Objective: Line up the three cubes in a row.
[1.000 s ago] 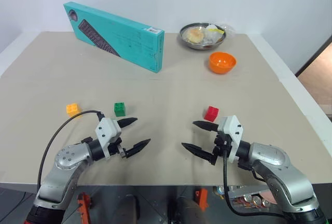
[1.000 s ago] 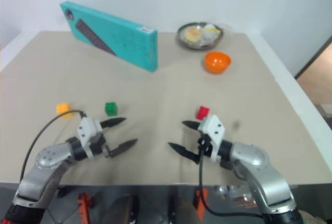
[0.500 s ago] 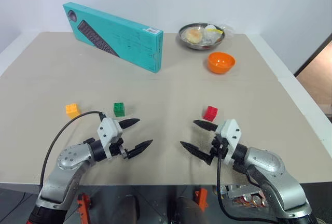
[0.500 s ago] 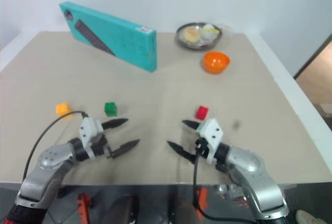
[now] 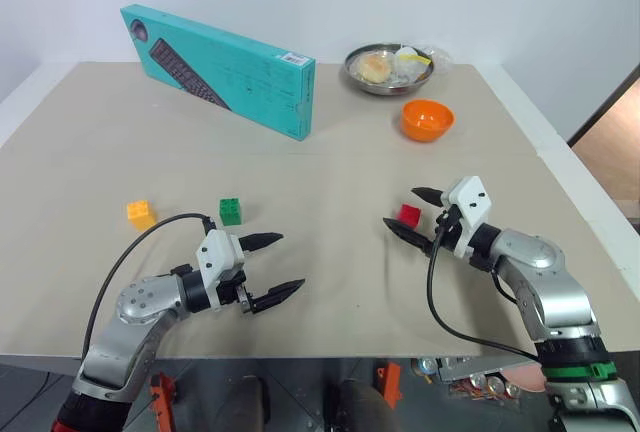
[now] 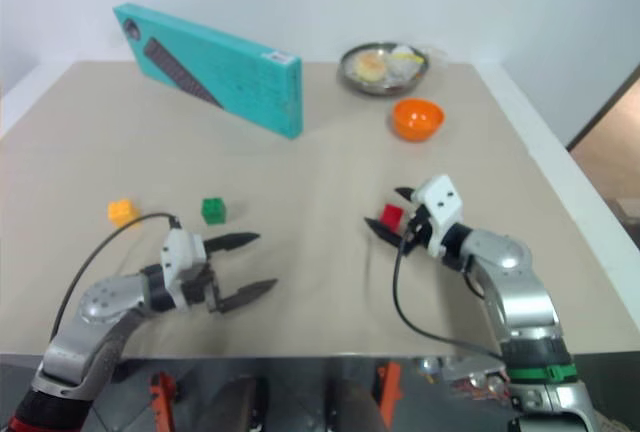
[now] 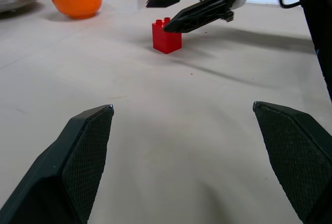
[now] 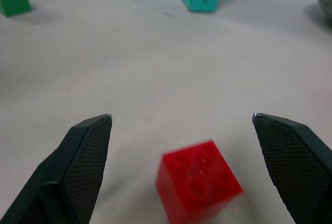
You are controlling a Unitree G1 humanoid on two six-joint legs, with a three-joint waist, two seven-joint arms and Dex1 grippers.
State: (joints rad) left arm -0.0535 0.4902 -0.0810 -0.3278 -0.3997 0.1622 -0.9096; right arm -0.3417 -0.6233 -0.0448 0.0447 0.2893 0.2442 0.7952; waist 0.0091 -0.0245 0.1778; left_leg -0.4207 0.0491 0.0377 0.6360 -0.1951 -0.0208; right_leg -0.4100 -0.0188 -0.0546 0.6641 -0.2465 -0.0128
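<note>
I have the right gripper (image 5: 414, 216) out over the tabletop (image 5: 330, 172) with its jaws spread wide, one finger on each side of the red cube (image 5: 408, 215). In the right wrist view the red cube (image 8: 198, 180) sits on the tabletop between the two fingers, clear of both pads, so nothing is pinched. From the left wrist view I see the right gripper's (image 7: 171, 9) lower finger very close to the cube's top edge; I cannot tell whether it touches.

My left gripper (image 5: 272, 266) hangs low over the near part of the tabletop, jaws spread and holding nothing. It points toward the right gripper, with bare tabletop between them.

The green cube (image 5: 231, 211) sits on the tabletop just beyond the left gripper, well apart from the red one. The yellow cube (image 5: 140, 213) lies further to the left of the green, near it but not touching. The three sit roughly across the tabletop, unevenly spaced, red far off to the right.

At the far side stand a teal box (image 5: 220, 69), an orange bowl (image 5: 427, 119) and a metal dish (image 5: 390, 69) with food in it.
</note>
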